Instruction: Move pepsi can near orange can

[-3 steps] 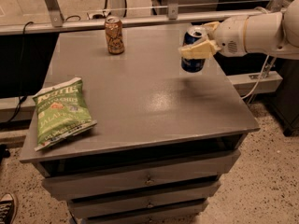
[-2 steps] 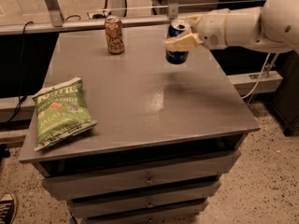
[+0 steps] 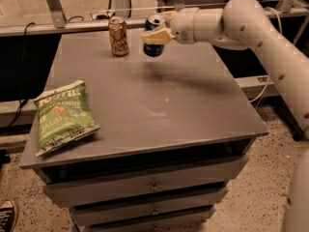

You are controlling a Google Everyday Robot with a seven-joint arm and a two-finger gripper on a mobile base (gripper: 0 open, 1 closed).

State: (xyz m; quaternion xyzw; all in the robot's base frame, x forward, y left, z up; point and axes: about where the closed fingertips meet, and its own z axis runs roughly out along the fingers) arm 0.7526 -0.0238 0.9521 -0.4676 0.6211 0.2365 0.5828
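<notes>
The pepsi can (image 3: 153,50), dark blue with a silver top, is held in the air above the back of the grey table (image 3: 145,105). My gripper (image 3: 155,34) is shut on it, its pale fingers (image 3: 157,36) wrapped across the can's front, with the white arm reaching in from the right. The orange can (image 3: 118,36), orange-tan with a silver top, stands upright on the table's back edge, just left of the pepsi can with a small gap between them.
A green chip bag (image 3: 61,116) lies flat at the table's front left. The table has drawers (image 3: 152,185) below its front edge. A metal rail (image 3: 72,27) runs behind the table. A shoe (image 3: 7,215) shows on the floor at lower left.
My gripper has carried the pepsi can leftward and toward the back of the table, from the right side to close beside the orange can.
</notes>
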